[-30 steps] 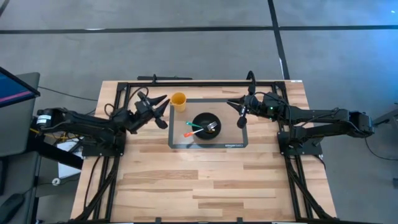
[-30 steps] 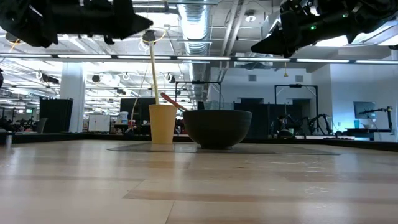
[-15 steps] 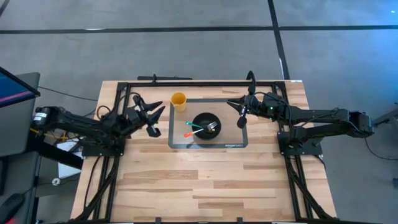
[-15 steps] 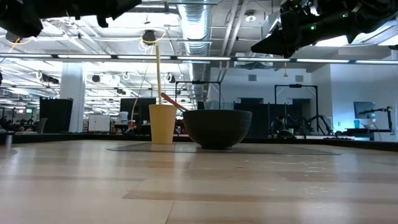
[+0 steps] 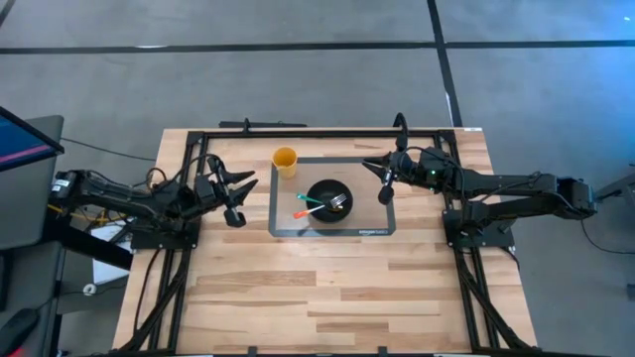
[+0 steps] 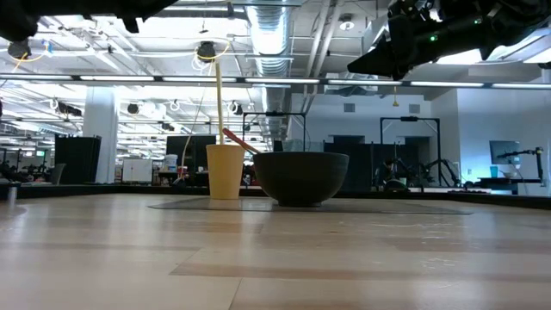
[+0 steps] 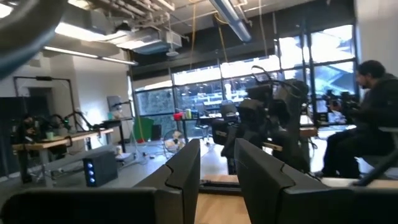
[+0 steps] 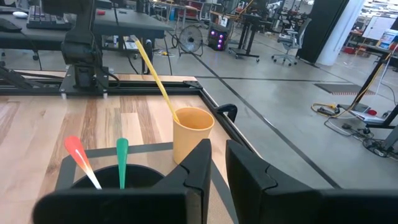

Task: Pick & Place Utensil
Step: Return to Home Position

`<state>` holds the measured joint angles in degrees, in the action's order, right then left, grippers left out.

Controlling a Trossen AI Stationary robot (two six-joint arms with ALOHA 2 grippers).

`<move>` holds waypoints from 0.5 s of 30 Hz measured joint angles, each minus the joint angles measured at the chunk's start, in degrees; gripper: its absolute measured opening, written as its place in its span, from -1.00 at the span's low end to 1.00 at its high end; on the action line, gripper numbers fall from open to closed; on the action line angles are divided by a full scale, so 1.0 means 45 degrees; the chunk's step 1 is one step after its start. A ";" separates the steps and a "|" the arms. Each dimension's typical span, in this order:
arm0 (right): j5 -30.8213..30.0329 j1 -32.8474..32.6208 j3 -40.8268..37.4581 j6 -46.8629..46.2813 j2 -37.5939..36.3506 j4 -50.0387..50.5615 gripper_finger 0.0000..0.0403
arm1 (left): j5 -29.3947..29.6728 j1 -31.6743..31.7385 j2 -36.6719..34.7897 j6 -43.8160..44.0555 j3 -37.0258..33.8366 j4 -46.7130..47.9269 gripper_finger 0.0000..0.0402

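A yellow cup (image 5: pixel 285 159) stands on the grey mat (image 5: pixel 377 224), and a long yellow utensil (image 6: pixel 219 103) leans in it; both also show in the right wrist view (image 8: pixel 193 134). A black bowl (image 5: pixel 329 196) on the mat holds an orange-handled fork and a green-handled utensil. My left gripper (image 5: pixel 245 201) is open and empty, left of the mat and clear of the cup. My right gripper (image 5: pixel 374 182) is open and empty, raised above the mat's right part, pointing at the bowl and cup.
A black frame (image 5: pixel 298 133) runs along the table's far edge and down both sides by the arm bases. The near half of the wooden table (image 5: pixel 327 297) is bare wood. A person (image 7: pixel 376 118) sits in the room beyond the table.
My left gripper has drawn back from the yellow cup toward the table's left edge and has risen, staying open and empty. The yellow utensil stays in the cup. My right arm has kept still.
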<state>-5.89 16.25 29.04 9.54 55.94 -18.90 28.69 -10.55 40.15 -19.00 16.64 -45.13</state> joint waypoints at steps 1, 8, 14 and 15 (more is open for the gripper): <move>0.0000 0.0000 0.0000 0.0000 -0.0001 0.0000 -0.79 | -0.0001 -0.0135 -0.0284 0.0000 0.0000 0.0359 -0.49; 0.0000 0.0000 0.0000 0.0000 0.0000 0.0003 -0.79 | -0.1799 -0.0915 -0.2548 0.0007 0.0000 0.4701 -0.49; 0.0000 0.0000 0.0000 0.0000 0.0000 0.0001 -0.79 | -0.5031 -0.0991 -0.3788 0.0669 0.0000 0.7508 -0.49; 0.0000 0.0000 0.0000 0.0000 0.0000 0.0004 -0.79 | -0.5356 -0.0991 -0.3899 0.0674 0.0000 0.7805 -0.49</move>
<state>-5.89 16.25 29.04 9.54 55.94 -18.88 4.58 -15.00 22.61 -15.97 16.64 -10.01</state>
